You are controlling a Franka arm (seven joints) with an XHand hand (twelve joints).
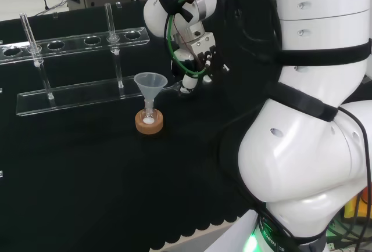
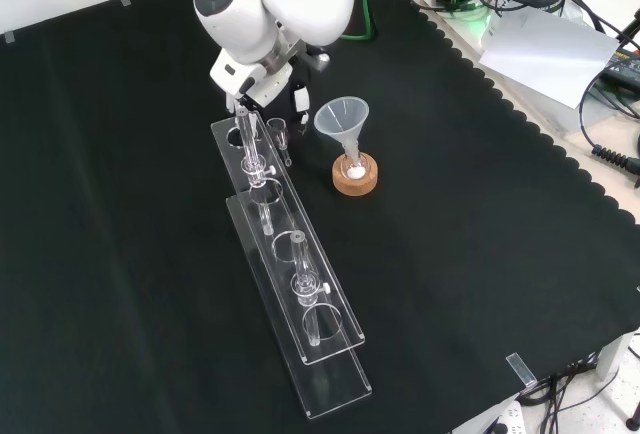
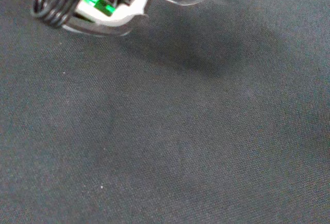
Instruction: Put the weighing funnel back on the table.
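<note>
Your bench (image 2: 560, 132) is draped in a black cloth (image 2: 480, 224) with a scalloped edge. On it stands the cork ring (image 2: 355, 178) — a small flask (image 2: 353, 166) sits in it, carrying the funnel (image 2: 342, 117). In the front view, a long clear test-tube rack (image 2: 305, 304) lies just left of the cork ring and runs toward the near edge — glass tubes (image 2: 299, 259) stand upright in it.
</note>
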